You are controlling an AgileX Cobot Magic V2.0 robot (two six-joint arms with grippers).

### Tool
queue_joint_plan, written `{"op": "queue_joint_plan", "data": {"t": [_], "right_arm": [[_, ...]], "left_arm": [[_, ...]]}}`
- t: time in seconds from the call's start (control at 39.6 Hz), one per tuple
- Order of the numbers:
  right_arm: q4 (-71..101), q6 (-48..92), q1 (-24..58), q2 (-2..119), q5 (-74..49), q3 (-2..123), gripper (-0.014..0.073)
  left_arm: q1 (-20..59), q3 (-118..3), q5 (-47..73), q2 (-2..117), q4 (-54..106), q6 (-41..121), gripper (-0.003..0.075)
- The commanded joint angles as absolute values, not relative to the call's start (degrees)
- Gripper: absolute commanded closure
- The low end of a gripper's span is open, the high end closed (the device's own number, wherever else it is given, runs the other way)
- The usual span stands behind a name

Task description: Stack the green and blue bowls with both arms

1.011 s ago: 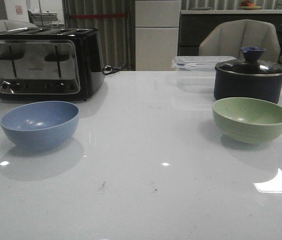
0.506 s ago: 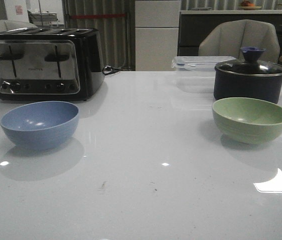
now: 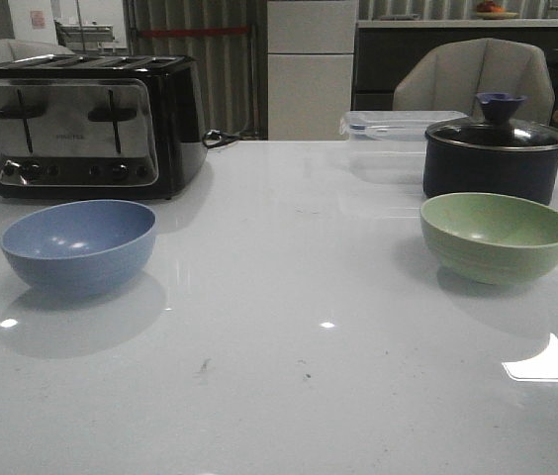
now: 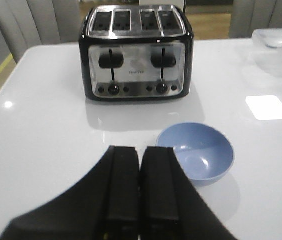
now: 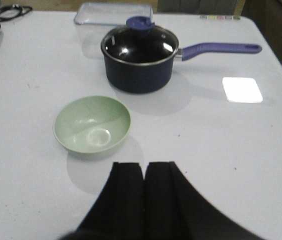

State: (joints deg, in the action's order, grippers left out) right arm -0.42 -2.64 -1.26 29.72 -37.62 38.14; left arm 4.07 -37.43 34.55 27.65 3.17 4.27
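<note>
1. Blue bowl sits upright on the white table, left side in the front view, just in front of the black-and-chrome toaster, not touching it. Nothing inside it.
2. Green bowl sits upright on the right side of the table, well apart from the blue bowl, with bare tabletop between them. Nothing inside it.
3. Dark lidded pot stands just behind the green bowl; it has a blue knob on a glass lid and a blue handle pointing away to the right. A small gap between pot and bowl shows in the right wrist view.
4. Clear plastic container with its lid on is behind the pot, toward the far edge of the table.
5. Left gripper: fingers pressed together, holding nothing. It hovers above the table, near the blue bowl and off to one side of it, no contact. Toaster is beyond.
6. Right gripper: fingers together, holding nothing. It is above the table, near the green bowl, not touching it.
7. Neither arm shows in the front view.
8. Black cable lies by the toaster's right end. Grey chair is behind the table.
</note>
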Motion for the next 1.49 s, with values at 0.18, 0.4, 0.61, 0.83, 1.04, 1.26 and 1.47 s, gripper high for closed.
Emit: {"op": "queue_joint_plan", "data": {"t": [0.18, 0.4, 0.61, 0.83, 1.04, 1.26, 1.47], "right_arm": [[-1.2, -2.64, -1.09, 38.66, -35.53, 40.09, 0.053], [-1.2, -2.64, -1.09, 44.86, -36.72, 40.09, 0.019], [-1.06, -2.64, -1.09, 53.33, -34.36, 41.8, 0.0041], [0.0, -2.64, -1.09, 72.31, -33.87, 52.88, 0.0041], [2.09, -2.59, -1.09, 86.41, -35.06, 63.37, 0.0043], [2.3, -2.59, -1.09, 99.2, -38.17, 73.23, 0.0043], [2.3, -2.54, -1.09, 107.0, -41.18, 80.13, 0.013]], "left_arm": [[4.39, -39.46, 31.59, 33.9, 3.6, 4.17, 0.0626], [4.39, -39.46, 31.56, 36.64, 3.6, 4.17, 0.0384], [4.39, -39.46, 31.45, 37.76, 3.6, 4.17, 0.0213], [4.39, -39.46, 31.1, 37.76, 3.6, 4.17, 0.0213], [4.39, -39.46, 31.1, 37.76, 3.6, 4.17, 0.0213], [4.39, -39.46, 31.1, 37.76, 3.6, 4.17, 0.0213], [4.39, -39.46, 31.1, 37.76, 3.6, 4.17, 0.0213]]}}
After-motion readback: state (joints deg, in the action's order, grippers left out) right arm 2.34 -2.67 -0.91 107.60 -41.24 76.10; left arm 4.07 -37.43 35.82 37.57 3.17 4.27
